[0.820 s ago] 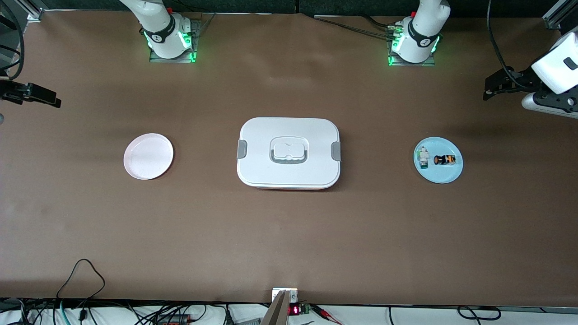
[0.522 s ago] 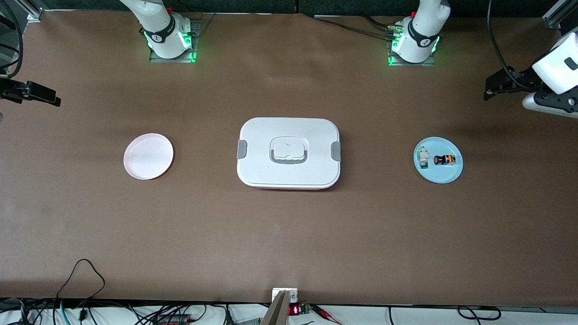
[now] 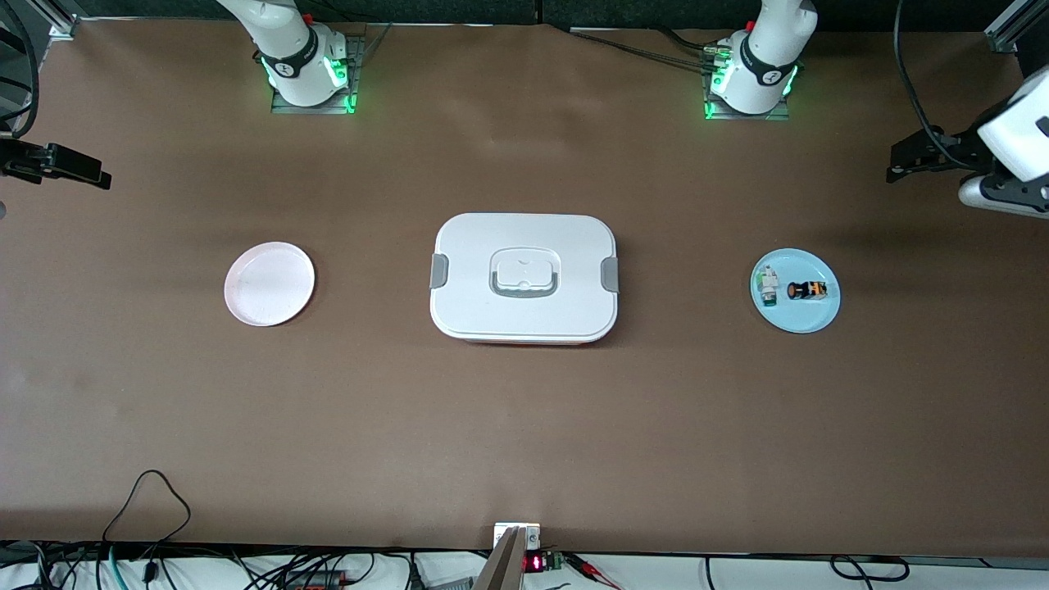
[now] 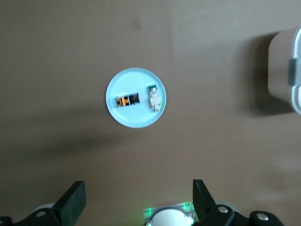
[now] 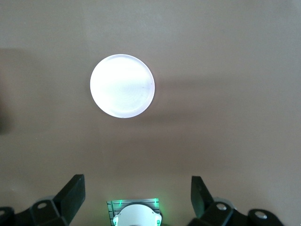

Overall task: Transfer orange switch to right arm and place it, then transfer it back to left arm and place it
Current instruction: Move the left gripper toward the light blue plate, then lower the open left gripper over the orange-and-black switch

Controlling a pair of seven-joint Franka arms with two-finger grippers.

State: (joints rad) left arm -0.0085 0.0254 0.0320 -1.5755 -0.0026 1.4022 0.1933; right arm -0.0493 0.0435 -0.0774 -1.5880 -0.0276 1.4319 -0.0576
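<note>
The orange switch lies on a light blue plate toward the left arm's end of the table, beside a small white-and-green component. The white lidded box stands in the middle of the table. My left gripper hangs open and empty, high over the table's end. In the left wrist view it looks down on the switch and plate from well above. My right gripper is open and empty, high over the other end of the table.
A pale pink plate lies toward the right arm's end, seen below the right gripper. The box's edge shows in the left wrist view. Both arm bases stand along the table's edge farthest from the front camera. Cables lie along the edge nearest it.
The left hand has drifted slightly outward toward its end of the table. The right gripper has shifted very little. Switch, plates and box have not moved.
</note>
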